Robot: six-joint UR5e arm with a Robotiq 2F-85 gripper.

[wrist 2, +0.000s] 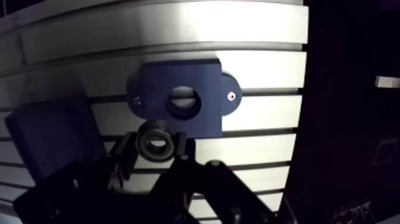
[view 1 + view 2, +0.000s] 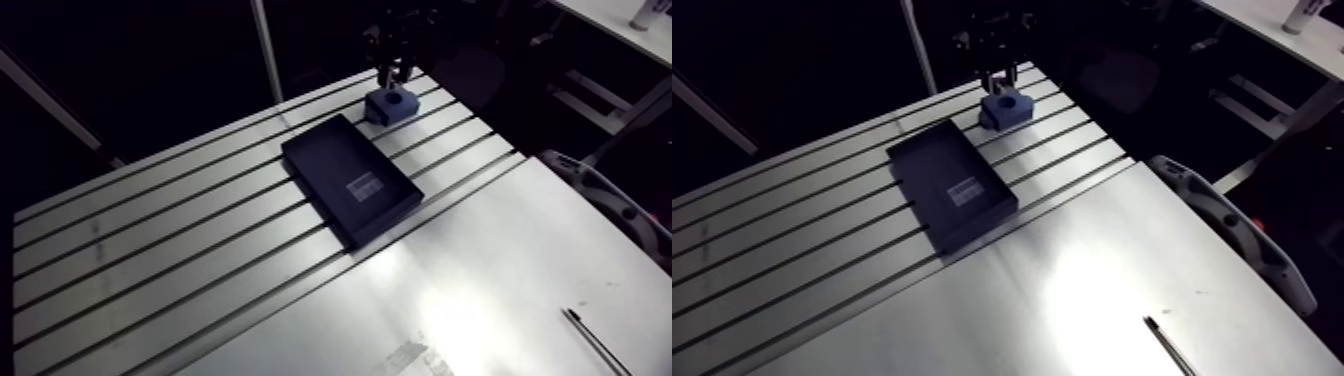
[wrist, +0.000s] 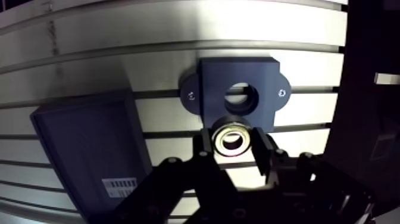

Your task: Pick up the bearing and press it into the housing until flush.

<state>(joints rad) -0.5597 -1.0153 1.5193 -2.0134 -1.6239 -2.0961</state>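
Note:
In the wrist view a metal ring bearing (image 3: pixel 233 140) is pressed between my gripper's (image 3: pixel 233 145) two fingers, so the gripper is shut on it. Just ahead of the bearing sits the dark blue housing (image 3: pixel 237 90), a square block with two bolted ears and a round bore (image 3: pixel 241 97) in its middle. The bore is empty. The bearing hangs just short of the housing's near edge, not over the bore. In the arm view the gripper (image 2: pixel 392 70) stands over the housing (image 2: pixel 390 104) at the table's far edge.
A flat dark tray (image 2: pixel 350 178) with a small white label lies on the slotted table (image 2: pixel 180 250), beside the housing. A thin dark pen-like rod (image 2: pixel 597 342) lies near the table's front right corner. The table's far edge is close behind the housing.

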